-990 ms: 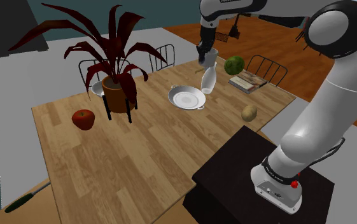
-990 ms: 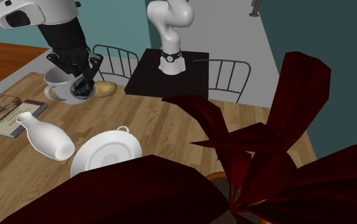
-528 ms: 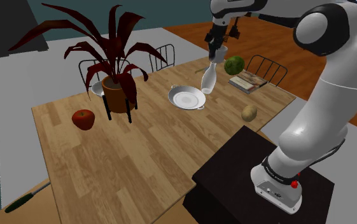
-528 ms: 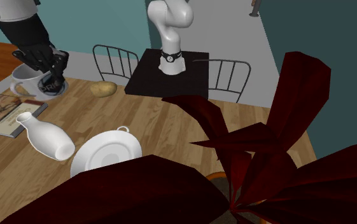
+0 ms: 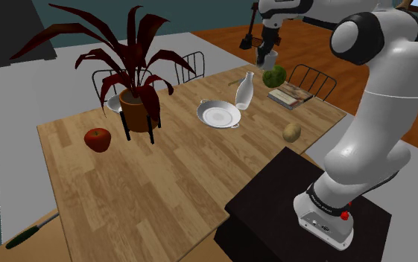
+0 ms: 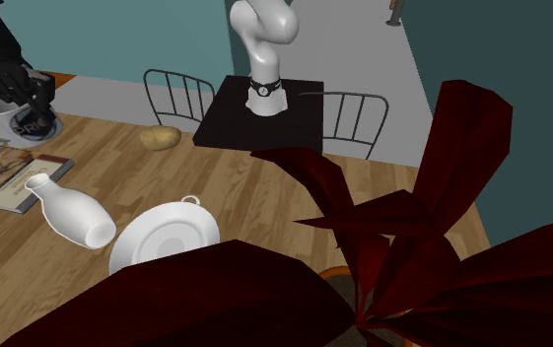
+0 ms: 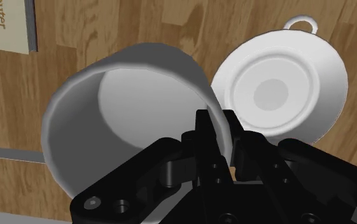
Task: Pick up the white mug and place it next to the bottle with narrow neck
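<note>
Transport looks to be the step in hand. The black gripper (image 5: 264,49) is closed on the white mug (image 5: 269,59). In the wrist view its fingers (image 7: 203,127) pinch the mug's wall at the rim, one inside and one outside, with the open mouth facing the camera. In the shoulder view the mug hangs in the air under the gripper, above and beyond the narrow-necked white bottle (image 5: 244,91), on the side of it where the green melon (image 5: 274,76) and the book (image 5: 289,96) lie. The bottle stands neck up, with the white handled bowl (image 5: 219,114) just beside it on the opposite side. The coming move turns on this: the bottle lies below the held mug and toward the bowl. So the mug must travel toward the bottle and down onto bare table (image 5: 147,179) beside it, stopping short of touching it.
</note>
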{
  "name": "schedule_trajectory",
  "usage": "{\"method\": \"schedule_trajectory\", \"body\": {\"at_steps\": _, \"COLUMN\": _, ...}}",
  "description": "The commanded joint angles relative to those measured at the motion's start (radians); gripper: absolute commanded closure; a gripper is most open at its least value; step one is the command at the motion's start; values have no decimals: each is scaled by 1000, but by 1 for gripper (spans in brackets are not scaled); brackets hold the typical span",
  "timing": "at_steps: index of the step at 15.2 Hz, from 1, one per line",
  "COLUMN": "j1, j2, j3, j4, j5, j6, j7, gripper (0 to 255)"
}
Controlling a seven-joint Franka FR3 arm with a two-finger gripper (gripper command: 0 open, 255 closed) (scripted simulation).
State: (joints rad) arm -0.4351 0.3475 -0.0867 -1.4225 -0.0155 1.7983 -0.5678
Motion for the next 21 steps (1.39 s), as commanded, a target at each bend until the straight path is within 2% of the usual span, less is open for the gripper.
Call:
{"method": "schedule_trajectory", "body": {"at_steps": 1, "j1": -30, "j2": 50, "j3": -11, "j4": 77, "j5": 10, "j6": -26, "j7": -42, "gripper": 255}}
{"method": "schedule_trajectory", "body": {"at_steps": 5, "j1": -93, "j2": 163, "j3": -28, "j4": 250, "j5": 30, "j6": -84, "j7": -117, "gripper": 255}}
{"method": "schedule_trajectory", "body": {"at_steps": 8, "j1": -145, "j2": 276, "j3": -35, "j4": 432, "j5": 47, "j6": -151, "j7": -169, "gripper": 255}}
{"method": "schedule_trajectory", "body": {"at_steps": 10, "j1": -186, "j2": 385, "j3": -36, "j4": 615, "j5": 59, "j6": -224, "j7": -199, "gripper": 255}}
{"method": "schedule_trajectory", "body": {"at_steps": 11, "j1": -215, "j2": 490, "j3": -35, "j4": 799, "j5": 68, "j6": -302, "j7": -214, "gripper": 255}}
{"method": "schedule_trajectory", "body": {"at_steps": 15, "j1": -203, "j2": 421, "j3": -36, "j4": 620, "j5": 63, "j6": -194, "j7": -215, "gripper": 255}}
{"method": "schedule_trajectory", "body": {"at_steps": 21, "j1": -194, "j2": 382, "j3": -37, "j4": 472, "j5": 61, "j6": -84, "j7": -215, "gripper": 255}}
